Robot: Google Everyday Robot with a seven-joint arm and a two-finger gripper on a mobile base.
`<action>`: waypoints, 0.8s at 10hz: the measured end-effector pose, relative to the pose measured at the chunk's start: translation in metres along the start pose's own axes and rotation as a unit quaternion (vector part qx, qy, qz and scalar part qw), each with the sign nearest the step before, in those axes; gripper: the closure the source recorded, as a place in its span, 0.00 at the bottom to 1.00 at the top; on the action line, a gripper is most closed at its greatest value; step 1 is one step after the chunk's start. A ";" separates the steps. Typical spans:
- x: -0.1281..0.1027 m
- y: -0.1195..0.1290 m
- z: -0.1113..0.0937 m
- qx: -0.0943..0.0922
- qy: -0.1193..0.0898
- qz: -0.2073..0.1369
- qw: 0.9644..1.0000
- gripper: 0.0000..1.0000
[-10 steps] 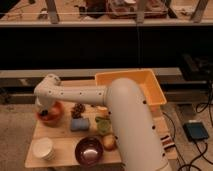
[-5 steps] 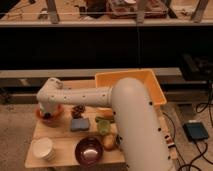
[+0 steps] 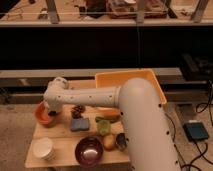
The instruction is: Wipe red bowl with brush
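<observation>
The orange-red bowl [image 3: 42,114] sits at the far left of the small wooden table [image 3: 60,135]. My white arm reaches across the table from the right, and my gripper [image 3: 50,110] hangs over the bowl's right half, down at or inside its rim. The brush is mostly hidden; a dark piece, most likely its end, shows just under the gripper.
A dark maroon bowl [image 3: 89,150] and a white cup stack [image 3: 43,148] stand at the front. A blue-grey block [image 3: 80,124], a pine cone [image 3: 78,110], a green item [image 3: 103,127] and fruit [image 3: 109,142] lie mid-table. An orange bin [image 3: 127,80] is behind.
My gripper has shifted slightly to the right over the orange-red bowl. Nothing else on the table has moved.
</observation>
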 end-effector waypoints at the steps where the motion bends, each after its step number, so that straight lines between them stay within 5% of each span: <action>1: 0.005 -0.002 0.000 0.001 0.005 -0.001 1.000 0.86; 8: 0.032 -0.063 0.023 0.021 0.020 -0.060 0.998 0.86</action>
